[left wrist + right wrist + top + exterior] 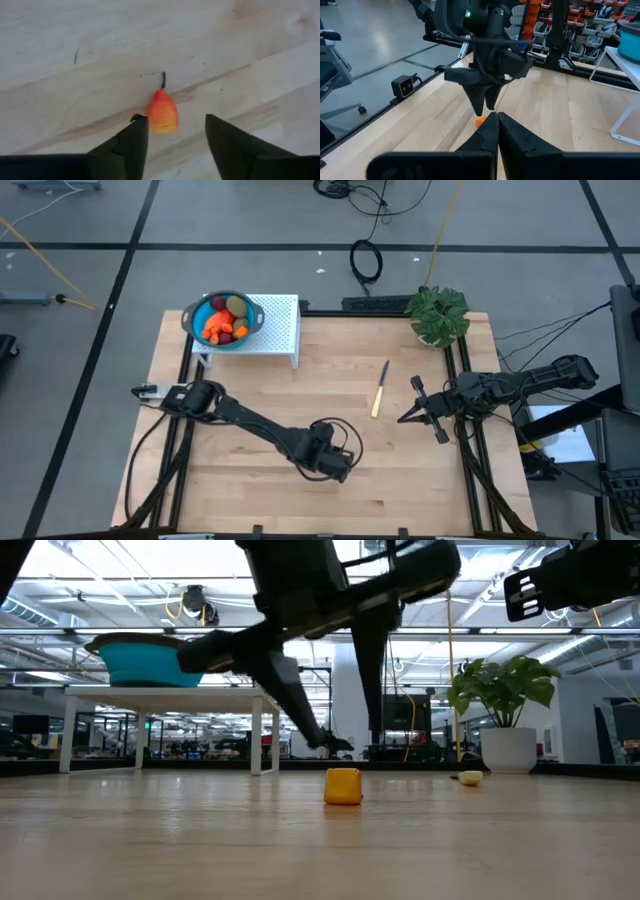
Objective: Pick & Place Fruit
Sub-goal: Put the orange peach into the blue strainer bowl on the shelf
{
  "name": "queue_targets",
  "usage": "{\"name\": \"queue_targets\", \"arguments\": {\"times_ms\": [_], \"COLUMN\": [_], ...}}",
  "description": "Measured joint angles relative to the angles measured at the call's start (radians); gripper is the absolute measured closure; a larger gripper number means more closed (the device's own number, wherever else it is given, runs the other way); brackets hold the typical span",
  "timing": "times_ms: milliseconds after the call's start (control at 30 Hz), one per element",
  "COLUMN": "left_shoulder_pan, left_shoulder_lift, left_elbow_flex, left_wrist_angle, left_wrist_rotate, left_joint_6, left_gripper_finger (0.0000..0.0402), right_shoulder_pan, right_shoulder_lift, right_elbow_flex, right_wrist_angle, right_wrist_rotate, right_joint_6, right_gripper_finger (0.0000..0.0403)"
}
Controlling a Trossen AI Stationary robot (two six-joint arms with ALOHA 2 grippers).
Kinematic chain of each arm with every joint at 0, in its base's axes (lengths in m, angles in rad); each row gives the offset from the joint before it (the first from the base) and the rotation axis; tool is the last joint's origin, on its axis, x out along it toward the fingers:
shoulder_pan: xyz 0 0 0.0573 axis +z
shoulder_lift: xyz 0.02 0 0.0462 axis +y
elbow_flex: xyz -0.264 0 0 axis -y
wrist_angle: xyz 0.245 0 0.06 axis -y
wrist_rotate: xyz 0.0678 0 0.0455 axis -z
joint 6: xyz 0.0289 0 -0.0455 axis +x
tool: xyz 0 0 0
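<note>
**Q:** ok, going left to right, what've you got?

**A:** Off past my left side there's the blue bowl [225, 320] up on a white stand [282, 330], with the rest of the fruit [225, 322] piled in it, well apart from my fingers. My left gripper [172, 137] is down over the wooden table [260, 380], fingers released and spread, pointing at the boards.

**Q:** Anything between them?

**A:** Yep, a small orange-red fruit piece [162, 111] with a dark stem, lying on the wood. It's closer to one finger [131, 142], just beside its tip, and apart from the other. I'm not gripping it.

**Q:** And further right?

**A:** The yellow-handled knife [380, 390] is flat on the table, between my two grippers. Then my right gripper [496, 127], clenched tight on nothing, hanging near the table's edge. A potted plant [438, 314] sits at the corner beyond it.
</note>
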Motion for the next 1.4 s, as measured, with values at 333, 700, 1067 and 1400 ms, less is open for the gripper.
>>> {"name": "queue_targets", "arguments": {"times_ms": [333,700,1067,1400], "left_shoulder_pan": [0.012,0.019,0.022,0.008], "left_shoulder_lift": [0.051,0.076,0.074,-0.038], "left_elbow_flex": [-0.001,-0.001,-0.001,-0.001], "left_wrist_angle": [-0.003,0.006,0.003,0.005], "left_wrist_rotate": [0.074,0.081,0.055,0.056], "left_joint_6": [-0.003,-0.005,-0.004,0.155], "left_gripper_finger": [0.0173,0.0239,0.0311,0.0318], "right_shoulder_pan": [0.000,0.000,0.000,0.000], "right_shoulder_lift": [0.000,-0.001,-0.001,0.000], "right_elbow_flex": [-0.001,-0.001,-0.001,-0.001], "right_wrist_angle": [-0.008,-0.007,-0.007,-0.007], "right_wrist_rotate": [0.000,0.000,0.000,0.000], "right_joint_6": [0.000,0.000,0.000,0.000], "right_gripper_finger": [0.0403,0.0403,0.0403,0.0403]}}
